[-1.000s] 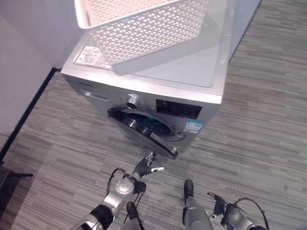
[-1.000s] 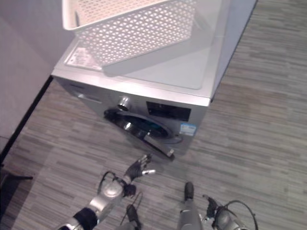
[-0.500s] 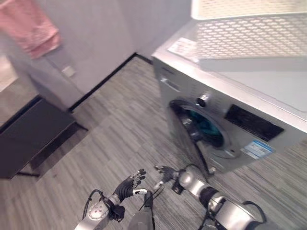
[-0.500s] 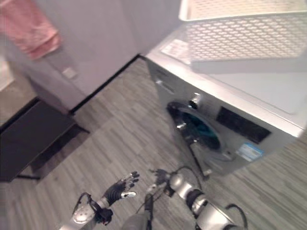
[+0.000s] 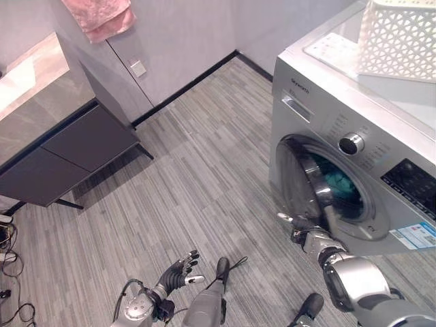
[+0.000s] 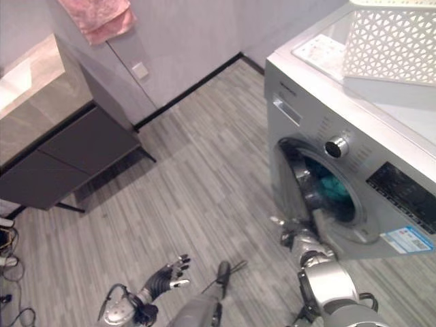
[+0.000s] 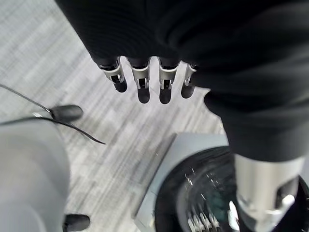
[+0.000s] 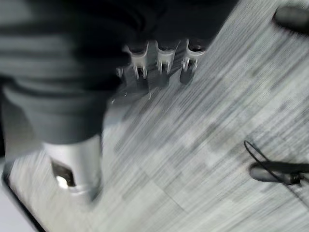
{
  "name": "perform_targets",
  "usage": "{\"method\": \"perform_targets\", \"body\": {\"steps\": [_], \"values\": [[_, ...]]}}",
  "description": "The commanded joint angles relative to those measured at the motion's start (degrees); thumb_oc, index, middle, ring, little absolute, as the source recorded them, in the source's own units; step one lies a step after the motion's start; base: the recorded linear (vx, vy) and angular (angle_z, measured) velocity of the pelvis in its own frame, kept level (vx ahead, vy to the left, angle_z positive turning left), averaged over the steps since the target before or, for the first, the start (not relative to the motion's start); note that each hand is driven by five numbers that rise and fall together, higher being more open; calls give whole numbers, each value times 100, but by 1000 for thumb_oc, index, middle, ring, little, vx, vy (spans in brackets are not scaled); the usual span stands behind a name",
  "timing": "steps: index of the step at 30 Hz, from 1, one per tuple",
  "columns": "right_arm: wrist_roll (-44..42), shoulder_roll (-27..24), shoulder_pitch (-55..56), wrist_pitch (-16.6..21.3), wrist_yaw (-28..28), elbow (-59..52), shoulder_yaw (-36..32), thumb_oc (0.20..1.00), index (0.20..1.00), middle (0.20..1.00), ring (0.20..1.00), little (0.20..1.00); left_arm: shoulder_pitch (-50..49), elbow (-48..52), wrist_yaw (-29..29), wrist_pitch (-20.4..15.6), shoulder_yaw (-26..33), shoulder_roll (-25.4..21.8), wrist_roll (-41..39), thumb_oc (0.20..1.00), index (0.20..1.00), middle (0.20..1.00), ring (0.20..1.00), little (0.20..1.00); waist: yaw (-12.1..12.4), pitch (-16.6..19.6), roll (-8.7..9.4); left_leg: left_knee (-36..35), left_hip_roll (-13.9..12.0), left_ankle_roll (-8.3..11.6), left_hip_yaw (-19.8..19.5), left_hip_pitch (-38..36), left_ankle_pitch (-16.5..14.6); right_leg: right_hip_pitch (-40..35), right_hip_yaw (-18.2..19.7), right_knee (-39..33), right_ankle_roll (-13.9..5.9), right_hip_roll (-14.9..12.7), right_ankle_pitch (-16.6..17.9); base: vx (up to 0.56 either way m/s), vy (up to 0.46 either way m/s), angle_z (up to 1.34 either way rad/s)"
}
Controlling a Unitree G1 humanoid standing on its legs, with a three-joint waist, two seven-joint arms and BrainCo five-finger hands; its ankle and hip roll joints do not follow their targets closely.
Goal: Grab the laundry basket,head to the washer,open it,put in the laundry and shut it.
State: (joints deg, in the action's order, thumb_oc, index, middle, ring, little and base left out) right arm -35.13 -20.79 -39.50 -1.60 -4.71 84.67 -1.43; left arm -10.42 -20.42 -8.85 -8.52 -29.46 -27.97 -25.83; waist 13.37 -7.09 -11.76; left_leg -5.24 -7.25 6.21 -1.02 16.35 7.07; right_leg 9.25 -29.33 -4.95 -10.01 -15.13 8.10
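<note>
The silver washer [image 5: 320, 102] stands at the right with its round door [image 5: 298, 178] swung part open. Teal laundry [image 5: 335, 184] lies inside the drum. The white lattice laundry basket [image 5: 402, 41] rests on the washer's top. My right hand [image 5: 304, 231] is low at the door's bottom edge, open with straight fingers [image 8: 161, 65]; I cannot tell if it touches the door. My left hand [image 5: 176, 269] hangs open well above the floor, apart from the washer, fingers [image 7: 142, 84] straight. The left wrist view looks past them at the dark door glass [image 7: 203, 193].
A dark cabinet [image 5: 68, 150] with a stone top stands at the left wall. A pink towel [image 5: 99, 15] hangs on the wall above it. Grey plank floor [image 5: 197, 170] lies open between cabinet and washer. Cables [image 5: 8, 238] trail at the far left.
The camera has swung left, so the washer now sits at the right. My right hand has moved from the floor in front to the door's lower edge. The left hand stays well above the floor.
</note>
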Motion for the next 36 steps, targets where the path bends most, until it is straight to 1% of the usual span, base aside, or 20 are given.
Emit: {"method": "perform_targets", "body": {"steps": [1, 2, 3, 4, 5, 6, 7, 8, 11, 13, 14, 17, 21, 22, 23, 26, 28, 31, 32, 36], "values": [[-1196, -903, -564, 426, -506, 20, -348, 1000, 1000, 1000, 1000, 1000, 361, 125, 179, -194, 307, -120, -25, 1000, 1000, 1000, 1000, 1000, 17, -438, 281, 24, -269, 338, 42, -65, -131, 109, 493, 530, -111, -109, -732, -24, 26, 5], [-1412, -1150, -549, 485, -522, 11, -522, 1000, 1000, 1000, 1000, 1000, 303, 35, 212, -218, 445, -55, -102, 1000, 1000, 1000, 1000, 1000, -15, -445, 296, 24, -269, 351, 62, -29, -128, 138, 528, 464, -125, -104, -700, -15, 9, 6], [-1435, -1176, -562, 489, -498, 38, -513, 1000, 1000, 1000, 1000, 1000, 319, 21, 205, -229, 433, -44, -106, 1000, 1000, 1000, 1000, 1000, 2, -438, 290, 24, -269, 351, 70, -18, -126, 148, 536, 446, -126, -102, -684, -108, 36, 3], [-1634, -1513, -507, 541, -474, 48, -652, 1000, 1000, 1000, 1000, 1000, 234, -61, 198, -254, 610, 50, -234, 1000, 1000, 1000, 1000, 1000, -38, -478, 311, 24, -247, 330, 159, 82, -9, 257, 520, 355, -104, -112, -496, -12, 9, -5], [-1636, -1521, -516, 540, -464, 60, -644, 1000, 1000, 1000, 1000, 1000, 238, -66, 196, -254, 611, 57, -237, 1000, 1000, 1000, 1000, 1000, -36, -434, 325, 24, -259, 361, 122, 46, -125, 208, 607, 320, -148, -92, -597, -104, 33, -9], [-1693, -1744, -434, 558, -413, 86, -715, 1000, 1000, 1000, 1000, 1000, 170, -217, 195, -279, 778, 147, -412, 1000, 1000, 1000, 1000, 1000, -65, -453, 355, 24, -249, 333, 209, 123, -7, 300, 590, 220, -127, -112, -406, -3, 4, -11], [-1696, -1754, -443, 559, -398, 103, -708, 1000, 1000, 1000, 1000, 1000, 176, -230, 189, -288, 776, 153, -416, 1000, 1000, 1000, 1000, 1000, -55, -441, 357, 24, -248, 331, 219, 134, -6, 311, 599, 202, -128, -111, -390, -93, 36, -15], [-1703, -1878, -312, 585, -379, 89, -750, 1000, 1000, 1000, 1000, 1000, 142, -395, 223, -308, 937, 241, -519, 1000, 1000, 1000, 1000, 1000, -138, -428, 415, 24, -249, 331, 271, 152, -10, 349, 697, 102, -145, -109, -306, -1, 13, -21], [-1468, -1901, -30, 653, -420, 72, -785, 1000, 1000, 1000, 1000, 1000, 149, -545, 312, -381, 1179, 292, -588, 1000, 1000, 1000, 1000, 1000, -227, -394, 503, 24, -237, 326, 348, 152, -12, 405, 791, 49, -165, -127, -233, -10, 10, -12], [-937, -1742, 282, 600, -384, 27, -583, 1000, 1000, 1000, 1000, 1000, 124, -665, 371, -456, 1379, 364, -651, 1000, 1000, 1000, 1000, 1000, -299, -361, 586, 24, -229, 320, 386, 126, -16, 404, 844, 27, -171, -136, -215, -10, -7, -11], [-936, -1740, 283, 599, -386, 25, -583, 1000, 1000, 1000, 1000, 1000, 122, -665, 370, -456, 1379, 364, -651, 1000, 1000, 1000, 1000, 1000, -300, -360, 587, 24, -228, 319, 386, 126, -16, 404, 844, 26, -172, -137, -215, -15, -27, -9], [592, -1021, 1319, 369, -106, -44, 69, 1000, 1000, 1000, 1000, 1000, 152, -1040, 452, -565, 1752, 580, -689, 1000, 1000, 1000, 1000, 1000, -404, -330, 752, 24, -223, 277, 399, -93, -53, 210, 870, -4, -157, -138, -164, 5, -45, -8], [1674, -175, 2516, 208, 117, -160, 422, 1000, 1000, 1000, 1000, 1000, 277, -1742, 688, -620, 2012, 810, -315, 1000, 1000, 1000, 1000, 1000, -542, -194, 947, 24, -205, 229, 370, -517, -165, -204, 819, -5, -175, -157, -197, 54, -39, -3], [1676, -172, 2523, 205, 115, -167, 421, 1000, 1000, 1000, 1000, 1000, 274, -1744, 687, -622, 2011, 809, -315, 1000, 1000, 1000, 1000, 1000, -546, -200, 948, 24, -203, 228, 367, -527, -166, -217, 815, -5, -177, -159, -199, 69, -31, -4], [2059, 88, 2965, 194, 157, -210, 533, 1000, 1000, 1000, 1000, 1000, 387, -2132, 822, -613, 2159, 892, -161, 1000, 1000, 1000, 1000, 1000, -633, -99, 1023, 24, -197, 206, 354, -706, -205, -367, 802, -5, -189, -161, -207, 74, -18, -7], [2348, 277, 3324, 168, 123, -198, 554, 1000, 1000, 1000, 1000, 1000, 471, -2483, 954, -594, 2199, 949, 114, 1000, 1000, 1000, 1000, 1000, -735, 43, 1087, 24, -173, 174, 364, -892, -256, -514, 789, -5, -201, -177, -217, 75, 0, -6], [2665, 411, 3660, 91, 83, -72, 544, 1000, 1000, 1000, 1000, 1000, 590, -3035, 1197, -563, 2263, 1053, 533, 1000, 1000, 1000, 1000, 1000, -859, 195, 1143, 24, -168, 134, 401, -1133, -327, -706, 785, 2, -200, -174, -246, 64, 12, -13], [2802, 510, 3797, 93, 56, -79, 584, 1000, 1000, 1000, 1000, 1000, 594, -3231, 1417, -598, 2291, 1105, 843, 1000, 1000, 1000, 1000, 1000, -907, 290, 1180, 24, -160, 120, 416, -1283, -369, -841, 770, 21, -196, -174, -277, 52, -3, -10], [2838, 654, 3988, 152, -5, -183, 616, 1000, 1000, 1000, 1000, 1000, 579, -3457, 1759, -668, 2355, 1155, 1186, 1000, 1000, 1000, 1000, 1000, -944, 371, 1241, 24, -153, 119, 417, -1422, -408, -966, 753, 44, -200, -176, -313, 57, -17, -21], [2825, 788, 4184, 213, -18, -431, 737, 1000, 1000, 1000, 1000, 1000, 668, -4475, 1701, -486, 2451, 1289, 1131, 1000, 1000, 1000, 1000, 1000, -1079, 504, 1304, 24, -144, 118, 442, -1577, -458, -1103, 773, 84, -196, -174, -357, 30, -10, -6]]}}
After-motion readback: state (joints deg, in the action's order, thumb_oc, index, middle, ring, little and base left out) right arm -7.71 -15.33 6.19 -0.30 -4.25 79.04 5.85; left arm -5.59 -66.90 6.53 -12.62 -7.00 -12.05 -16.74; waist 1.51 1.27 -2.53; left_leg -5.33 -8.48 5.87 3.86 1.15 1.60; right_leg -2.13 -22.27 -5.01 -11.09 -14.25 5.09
